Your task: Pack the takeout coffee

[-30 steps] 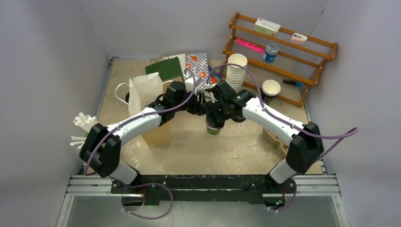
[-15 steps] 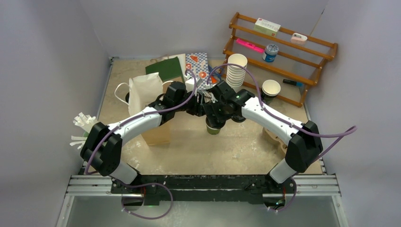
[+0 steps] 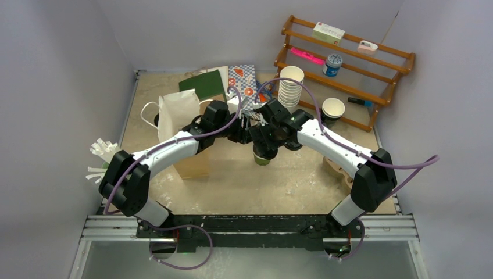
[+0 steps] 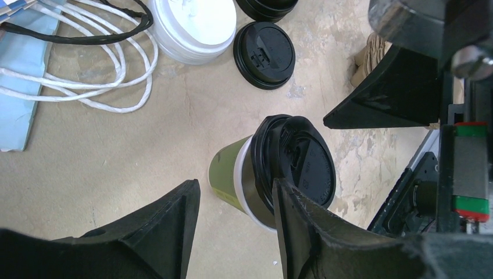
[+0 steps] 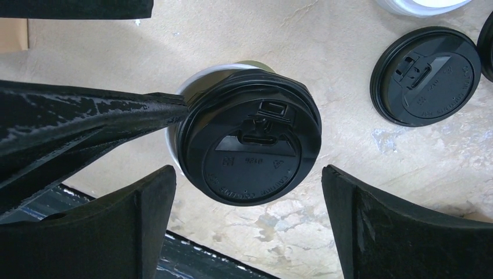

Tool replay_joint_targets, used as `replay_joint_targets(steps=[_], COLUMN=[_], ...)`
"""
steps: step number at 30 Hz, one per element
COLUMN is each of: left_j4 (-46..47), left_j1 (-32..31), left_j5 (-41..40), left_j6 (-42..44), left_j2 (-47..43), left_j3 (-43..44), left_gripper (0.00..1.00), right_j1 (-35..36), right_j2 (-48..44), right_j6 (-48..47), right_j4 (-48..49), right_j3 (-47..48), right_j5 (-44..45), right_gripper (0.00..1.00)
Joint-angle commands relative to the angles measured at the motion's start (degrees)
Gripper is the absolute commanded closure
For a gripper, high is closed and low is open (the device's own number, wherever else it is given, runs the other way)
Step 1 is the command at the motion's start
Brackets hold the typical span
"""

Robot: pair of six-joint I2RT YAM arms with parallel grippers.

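A green paper cup (image 4: 229, 174) with a black lid (image 5: 250, 145) stands upright on the table's middle (image 3: 263, 157). My left gripper (image 4: 232, 186) is open beside it. Its right finger (image 4: 308, 226) touches the lid's rim, as the right wrist view shows. My right gripper (image 5: 249, 171) is open wide, right above the lid, with a finger on either side and clear of it. In the top view both grippers meet over the cup, left (image 3: 247, 129) and right (image 3: 264, 139). A white lid (image 4: 192, 26) lies behind; I cannot tell whether a cup is under it.
A loose black lid (image 4: 264, 55) lies near the cup. Behind are white bag handles (image 4: 87, 70), a white bag (image 3: 177, 110), a brown bag (image 3: 195, 165), a stack of white cups (image 3: 290, 87), a dark lidless cup (image 3: 333, 107) and a wooden rack (image 3: 349, 52).
Both arms have barely shifted. The cup stands in the same spot.
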Motion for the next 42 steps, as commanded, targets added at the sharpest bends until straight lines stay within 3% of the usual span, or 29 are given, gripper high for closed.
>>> replay_joint_targets(steps=[1, 21, 35, 42], left_j4=[-0.2, -0.7, -0.8, -1.9], left_j1=[-0.2, -0.2, -0.3, -0.2], left_j5=[-0.7, -2.6, -2.2, -3.0], left_j6=[1.6, 1.0, 0.9, 0.9], left_j2=[-1.2, -3.3, -3.1, -4.3], left_j3=[1.7, 1.4, 1.1, 0.8], left_gripper=[0.49, 0.49, 0.53, 0.5], right_j1=[0.8, 0.7, 0.7, -1.0], right_j2=[-1.3, -4.0, -5.2, -9.2], right_j6=[-0.5, 3.1, 3.0, 3.7], right_j4=[3.1, 7.6, 9.6, 9.4], right_j3=[1.5, -1.9, -1.4, -0.8], right_j5=[-3.3, -8.9, -15.2, -11.5], right_gripper=[0.04, 0.02, 0.24, 0.28])
